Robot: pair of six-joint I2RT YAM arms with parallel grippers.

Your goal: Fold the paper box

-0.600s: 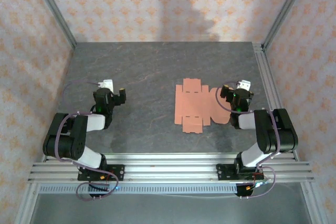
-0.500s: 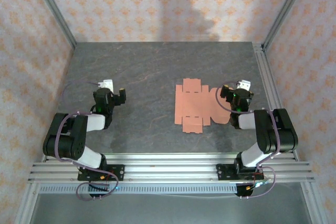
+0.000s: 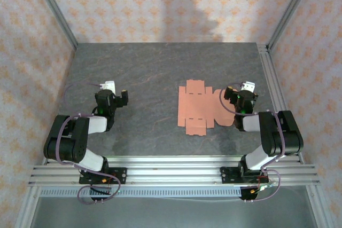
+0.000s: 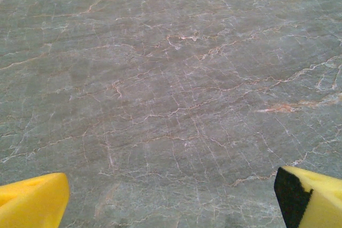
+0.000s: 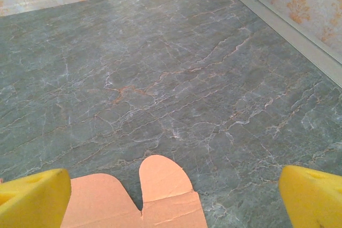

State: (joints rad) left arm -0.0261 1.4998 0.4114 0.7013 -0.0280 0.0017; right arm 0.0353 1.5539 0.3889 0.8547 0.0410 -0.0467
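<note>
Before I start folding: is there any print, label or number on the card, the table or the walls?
There is no text to read anywhere.
The paper box is plain salmon-pink card, with crease lines and nothing else.
The wallpaper has a repeating ornament and no letters.
The table is veined grey and unmarked.

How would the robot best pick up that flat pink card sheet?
Probably by the rounded flap on the right edge of the paper box, coming in low from the right. The sheet lies flat on the table, and that flap juts out toward the open right gripper.
</note>
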